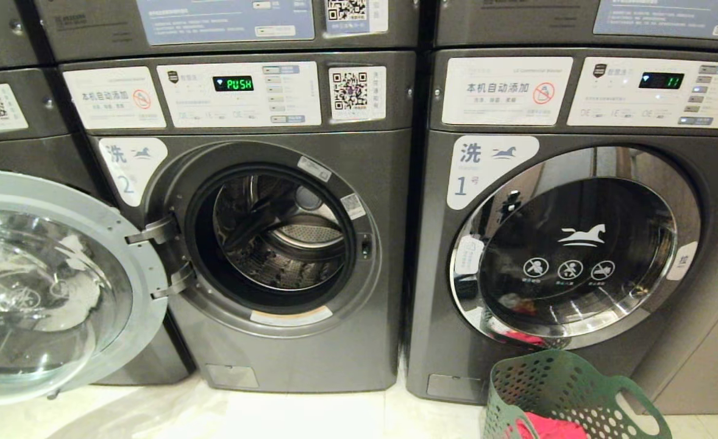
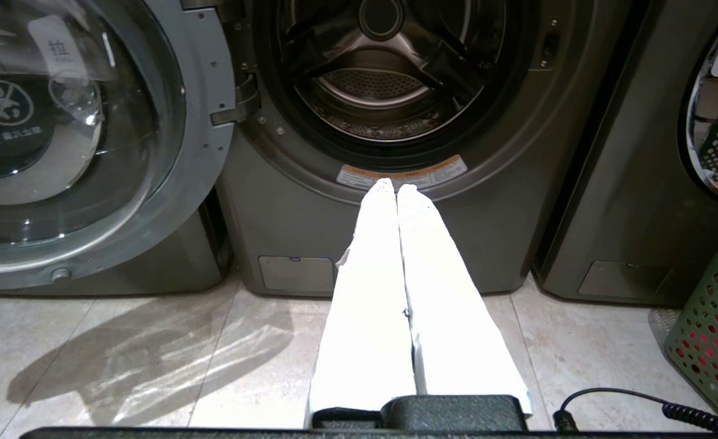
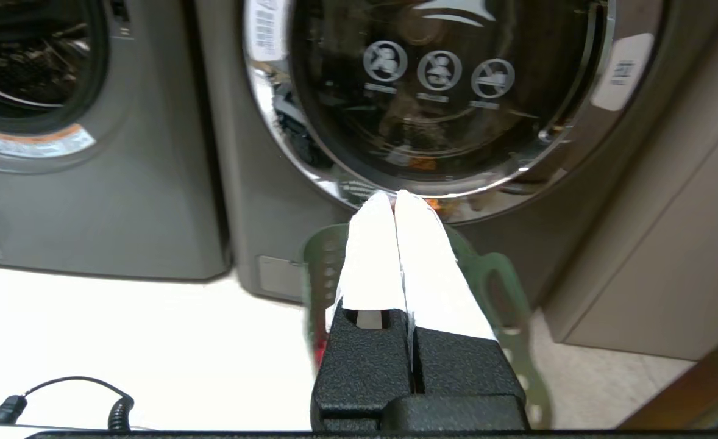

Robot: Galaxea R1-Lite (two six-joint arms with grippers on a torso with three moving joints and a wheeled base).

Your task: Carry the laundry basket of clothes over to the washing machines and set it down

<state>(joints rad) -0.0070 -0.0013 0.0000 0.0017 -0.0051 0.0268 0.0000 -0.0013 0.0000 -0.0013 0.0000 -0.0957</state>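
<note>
Beyond the right gripper's [image 3: 394, 196] pressed-together jaws, apart, stands the laundry basket [image 3: 505, 286].

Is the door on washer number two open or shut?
Open: the door is swung out to the left on its hinges, and the drum shows, empty.

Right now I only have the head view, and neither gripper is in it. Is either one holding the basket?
Observer: No. The right gripper is shut on nothing, fingers pressed together, with the laundry basket beyond it.
Operator: And the left?
Observer: The left gripper is shut and empty too, facing the open washer.
Operator: My view cuts off the basket's bottom. Is it down?
Observer: Yes. The left wrist view shows it standing on the floor tiles, in front of the closed-door washer.
</note>
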